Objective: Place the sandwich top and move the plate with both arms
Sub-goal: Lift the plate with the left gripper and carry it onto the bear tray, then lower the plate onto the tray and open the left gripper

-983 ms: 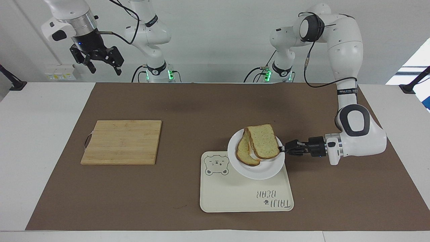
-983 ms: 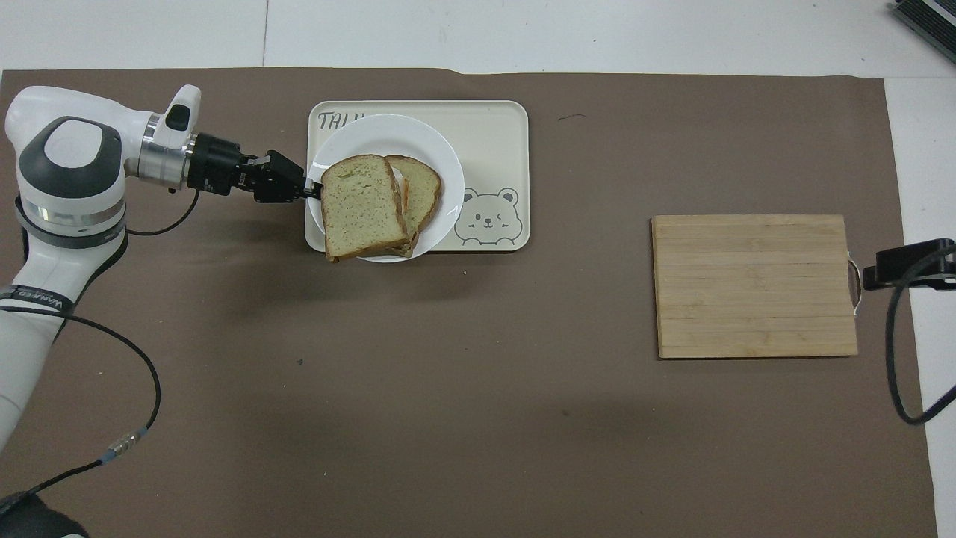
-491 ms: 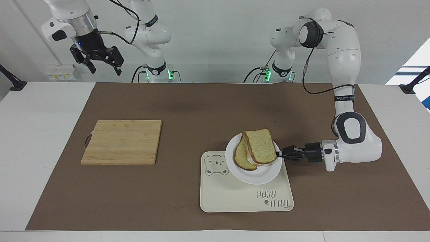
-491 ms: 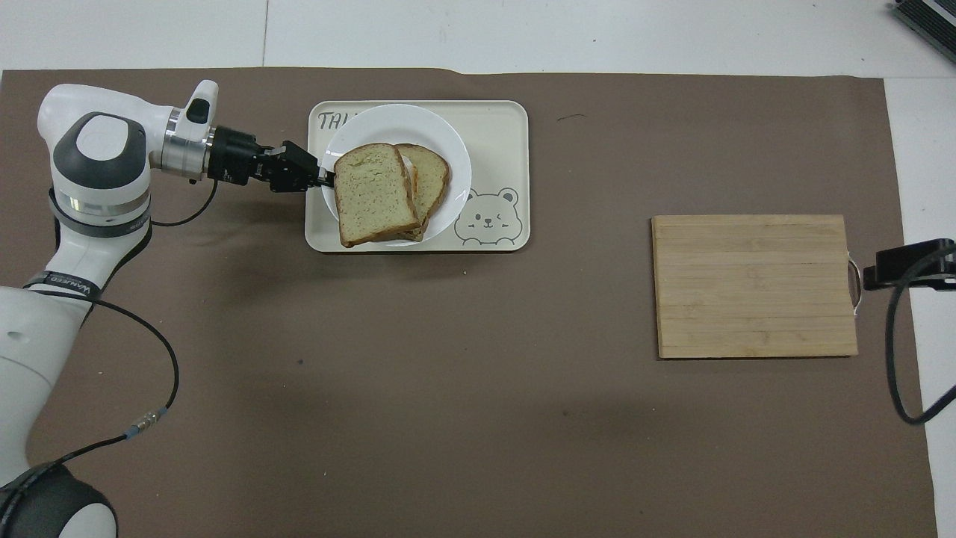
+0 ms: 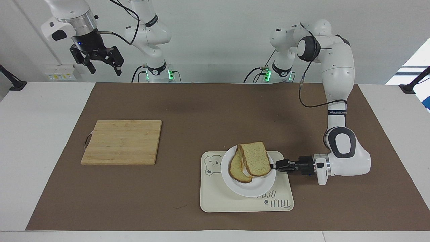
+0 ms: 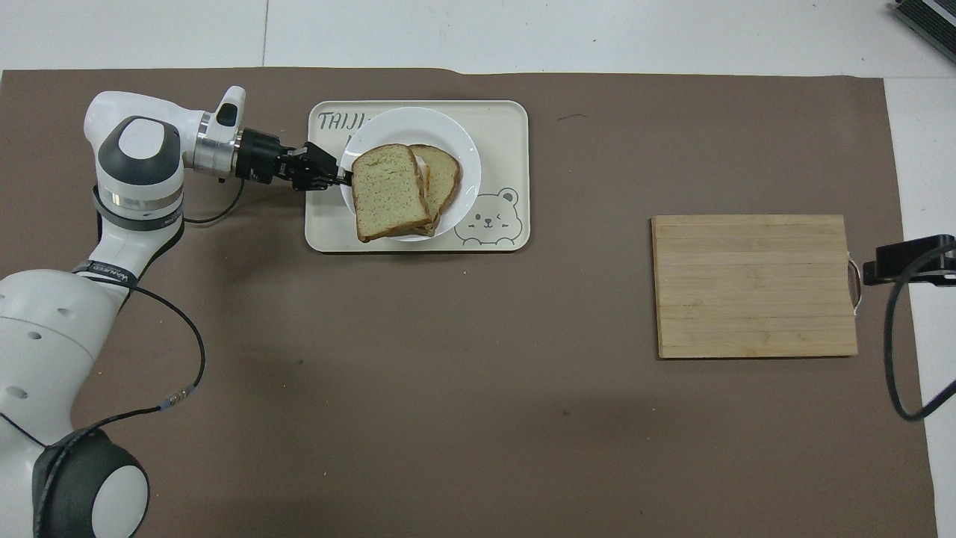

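The sandwich top point(image 5: 255, 158) is already laid on the plate point(image 5: 248, 188), overlapping a second slice point(image 5: 236, 169) beneath it, so the placing step is judged done. The plate is over the cream tray point(image 5: 235, 203), toward the left arm's end of the worktop. The left tool point(image 5: 276, 166) is held low and level at the plate's rim, on the side toward the left arm, and is closed on that rim. The plate is being lowered toward the tray. The right tool point(image 5: 102, 64) is held high over the right arm's end of the worktop, its fingers spread wide and nothing held; that arm is waiting. The wooden cutting board point(image 5: 122, 142) lies bare toward the right arm's end. The plate move is judged under way, with the right arm's share left to do.
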`<state>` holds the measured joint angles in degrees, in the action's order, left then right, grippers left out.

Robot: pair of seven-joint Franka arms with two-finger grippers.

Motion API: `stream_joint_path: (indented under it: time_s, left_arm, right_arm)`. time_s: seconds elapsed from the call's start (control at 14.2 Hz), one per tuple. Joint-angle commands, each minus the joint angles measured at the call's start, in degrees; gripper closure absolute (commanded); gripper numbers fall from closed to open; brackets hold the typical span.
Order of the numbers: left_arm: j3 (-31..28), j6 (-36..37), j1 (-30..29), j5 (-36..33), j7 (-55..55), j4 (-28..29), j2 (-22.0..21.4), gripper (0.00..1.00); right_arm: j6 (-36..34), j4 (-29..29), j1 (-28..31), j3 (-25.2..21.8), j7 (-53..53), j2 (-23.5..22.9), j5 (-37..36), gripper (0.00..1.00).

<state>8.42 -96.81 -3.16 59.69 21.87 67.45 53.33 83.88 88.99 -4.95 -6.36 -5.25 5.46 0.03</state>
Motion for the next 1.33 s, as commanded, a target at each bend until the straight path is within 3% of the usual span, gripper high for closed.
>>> stream_joint_path:
  time_s: [0.0,1.26]
  left_arm:
    - [0.9,-0.04,-0.36,0.43,0.8,-4.6,3.0,1.0]
    - [0.11,0.48,-0.53,0.25,3.27,-4.17,3.8,1.0]
  right_arm:
    - [1.37,1.18,0.38,0.47,3.74,0.6,-1.96,0.0]
    - [1.28,1.18,0.47,0.47,4.1,0.69,-2.05,0.0]
